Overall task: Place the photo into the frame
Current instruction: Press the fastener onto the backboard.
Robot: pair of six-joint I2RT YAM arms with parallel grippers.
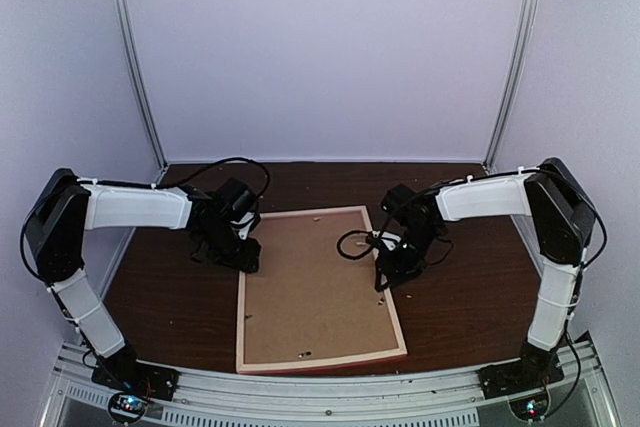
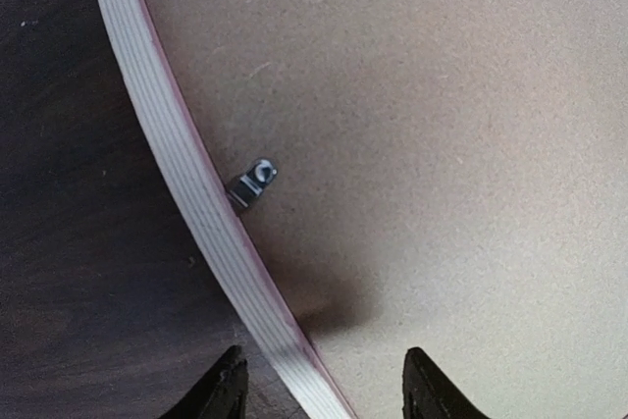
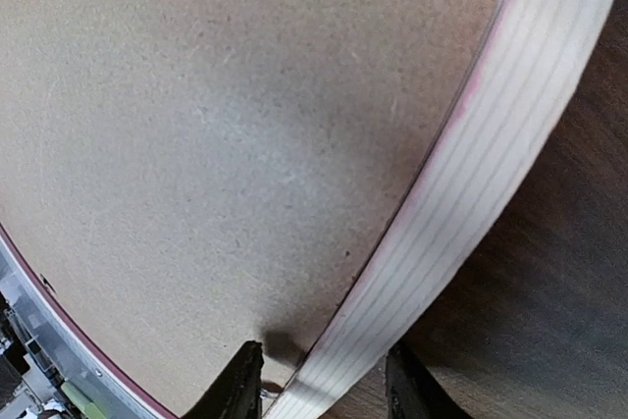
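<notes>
Two hands work at opposite long sides of the frame [image 1: 322, 361], which lies face down on the dark worktop [image 1: 470, 297] between the arms, its brown backing board [image 1: 315, 287] facing up. Only the overhead view shows this whole layout: the left hand [image 1: 245, 257] sits at the frame's left side near the far corner, and the right hand [image 1: 385, 277] at the right side, about midway along.

The wrist views add what the overhead view is too coarse to show. From the left wrist, the frame's pale, striped side [image 2: 177, 144] with its thin pink edge runs diagonally between the left hand's [image 2: 324, 392] fingers [image 2: 224, 394]. They stand apart with clear gaps, one over the worktop [image 2: 78, 242] and one over the board [image 2: 442, 144]. A small metal tab [image 2: 253, 182] lies on the board just inside the rail.

From the right wrist, the rail [image 3: 491, 144] passes between the right hand's [image 3: 324, 380] fingers [image 3: 240, 385], which sit close against it on both sides. Whether they press on it cannot be told. The board [image 3: 196, 144] fills most of this view, with worktop [image 3: 549, 321] outside the rail.
</notes>
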